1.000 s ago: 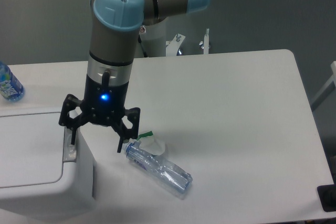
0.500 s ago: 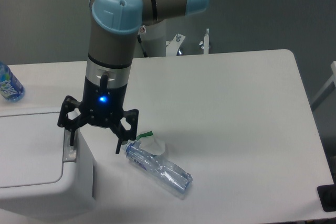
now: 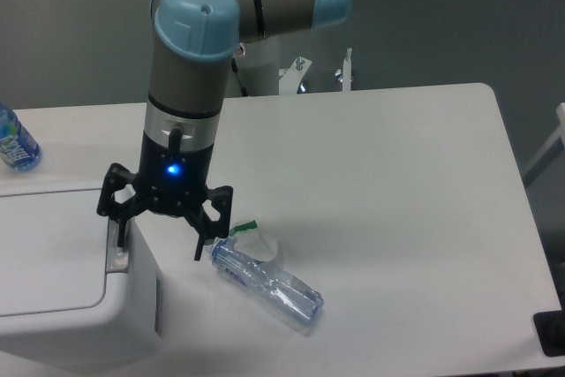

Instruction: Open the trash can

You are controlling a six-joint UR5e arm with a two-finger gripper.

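The white trash can (image 3: 62, 271) stands at the front left of the table, its flat lid down. Its grey push-button (image 3: 116, 253) sits on the right rim. My gripper (image 3: 159, 240) hangs over the can's right edge with its jaws spread wide. The left fingertip (image 3: 118, 234) is down at the button; whether it touches cannot be told. The right fingertip (image 3: 200, 249) hangs beside the can over the table. The gripper holds nothing.
A clear crushed plastic bottle (image 3: 267, 285) lies on the table just right of the gripper, by a small white and green scrap (image 3: 253, 236). A blue-labelled bottle (image 3: 15, 143) stands at the far left edge. The table's right edge is near x 600.
The gripper has shifted a few pixels to the left, keeping the left finger over the button. Between half a second ago and now nothing visibly moves.
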